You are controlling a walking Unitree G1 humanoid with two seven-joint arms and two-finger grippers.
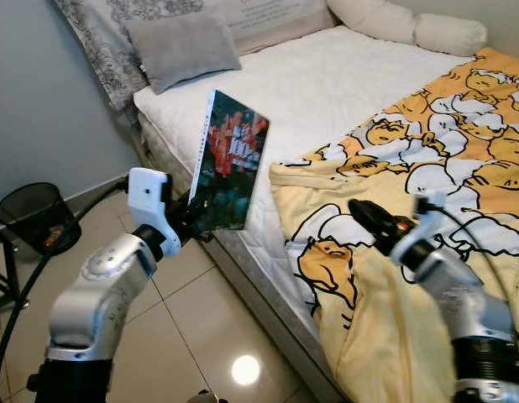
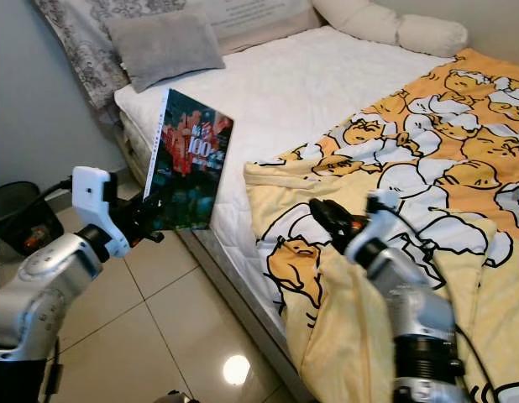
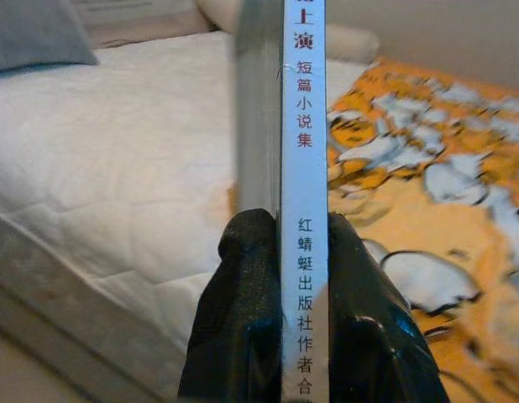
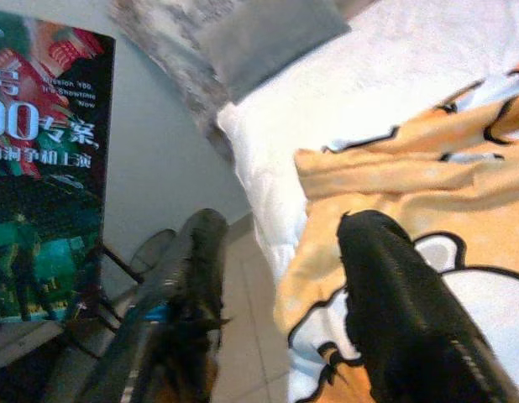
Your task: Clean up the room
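A paperback book [image 1: 228, 162] with a dark cover of red and green artwork stands upright in the air at the near corner of the bed [image 1: 327, 84], its lower edge clamped between the two black fingers [image 3: 243, 319] of the left gripper [image 1: 195, 217]. In the left wrist view the white spine, printed with a column of Chinese characters, runs straight up between the two fingers, one pressed on each cover. The left arm [image 1: 100, 290] is bent at the elbow and raised, its silver forearm angled up toward the bed, its white wrist housing just below the book.

The right gripper [image 1: 369, 220] hangs over the yellow cartoon-print blanket [image 1: 444, 168] on the side of the bed away from the book, its fingers [image 4: 402, 285] spread apart with nothing between them. The right arm [image 1: 461, 311] reaches forward and up from the lower edge of the view, wrist tilted toward the book.

The blanket covers the near side of the bed and drapes over its edge; the white quilted mattress lies bare beyond it. A grey pillow [image 1: 180, 46] leans at the head of the bed, beside patterned cushions [image 1: 100, 34]. A black mesh wastebasket [image 1: 37, 217] stands on the tiled floor [image 1: 192, 311] by the grey wall, on the far side of the book from the bed.
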